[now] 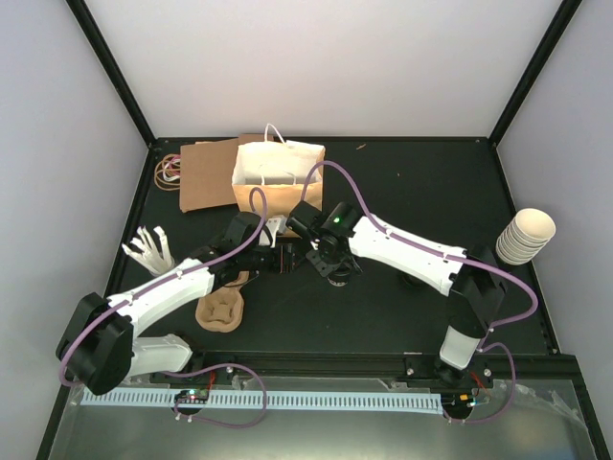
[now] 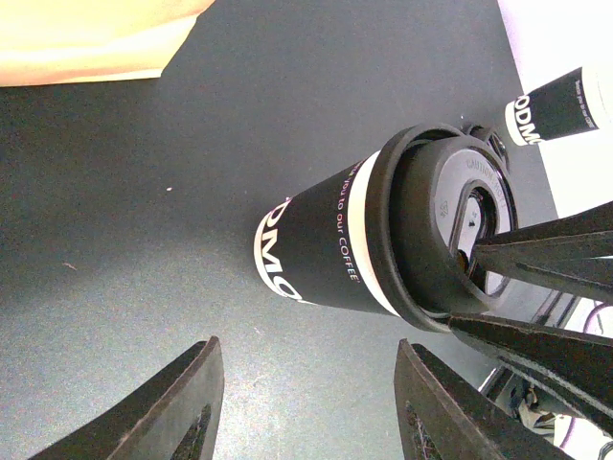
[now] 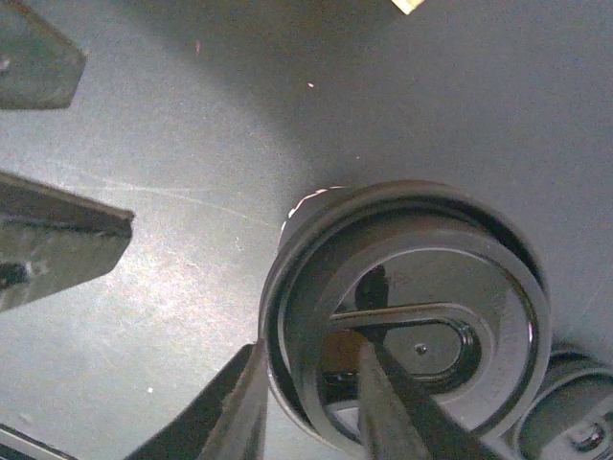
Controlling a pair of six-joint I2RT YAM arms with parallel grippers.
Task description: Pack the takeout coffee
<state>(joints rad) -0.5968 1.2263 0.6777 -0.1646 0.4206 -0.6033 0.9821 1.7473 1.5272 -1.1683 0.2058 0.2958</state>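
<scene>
Now: dark coffee cup between two grippers

Near the middle of the black table (image 1: 431, 192), close to the white paper bag (image 1: 278, 196): one takeout coffee (image 2: 326, 244). Small and round, with a dark, smooth paper wall, a white band under the top and white letters up the side. On top, a round black plastic lid (image 3: 412, 316), shiny, with a raised ring and a long oval dip. Standing up on the bare table, apart from the tray.

Right gripper (image 3: 311, 383) down at that lid, one thin dark finger outside the rim and the other inside the ring. Not pinching the rim tight, but cannot tell whether opening or closing. Left gripper (image 2: 308, 374) half open, two flat black fingers low and apart from the cup, holding nothing.

Counted in the left wrist view, three coffees: the near one, a second lid (image 2: 484, 139) peeking out just behind it, and a third cup (image 2: 556, 105) farther off with the same white letters.

Around them, one of each: a brown pulp tray (image 1: 220, 311), bumpy with rounded pockets, by the left arm; a stack of cream paper cups (image 1: 525, 238) at the right edge; a flat brown paper sheet (image 1: 206, 177) beside the bag; a bunch of rubber bands (image 1: 170, 171) in the far left corner; a fan of thin white sticks (image 1: 148, 249) at the left side.
</scene>
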